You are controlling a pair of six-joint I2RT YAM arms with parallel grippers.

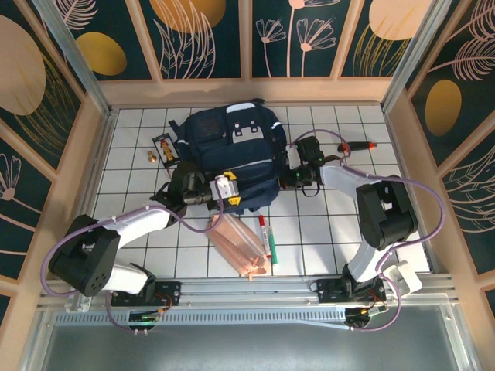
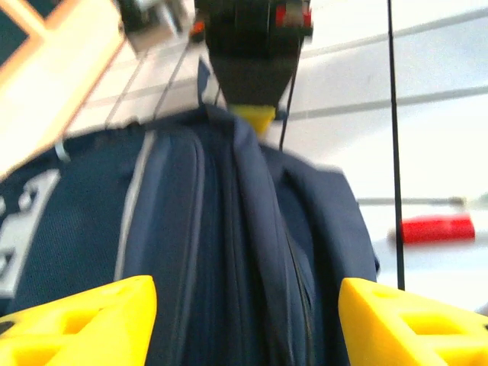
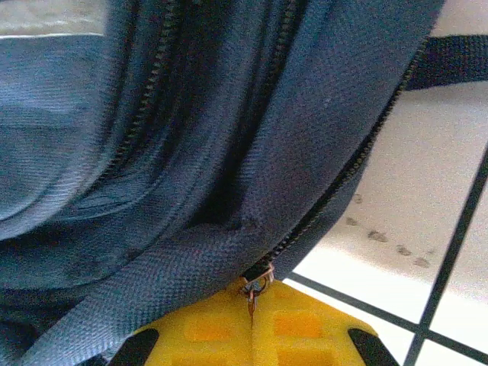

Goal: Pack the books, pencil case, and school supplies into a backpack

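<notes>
Two end effectors: both are working at the backpack (image 1: pixel 228 147), one on each side of it.
Black card (image 1: pixel 164 147): is lying at the far left of the white-tiled tabletop (image 1: pixel 325 239), just beside the backpack's left edge.
Left end effector (image 1: pixel 230 189): is sitting at the backpack's near edge. In the left wrist view (image 2: pixel 248 305) its yellow fingers (image 2: pixel 84 320) are standing released and wide apart, with navy fabric running between them.
Backpack: is lying flat in the far middle of the tabletop, front pockets facing up.
Pencil case (image 1: pixel 241 246): is lying on the near middle tiles, apart from the backpack and slanting.
Marker pen (image 1: pixel 265 236): is lying just right of the pencil case, red cap pointing far.
Right end effector (image 1: pixel 294 176): is reaching in at the backpack's right side. In the right wrist view (image 3: pixel 252 328) its yellow fingers are clenching together on the zipper pull (image 3: pixel 258 284).
Red-and-black tool (image 1: pixel 360 145): is lying far right, apart from the backpack.
</notes>
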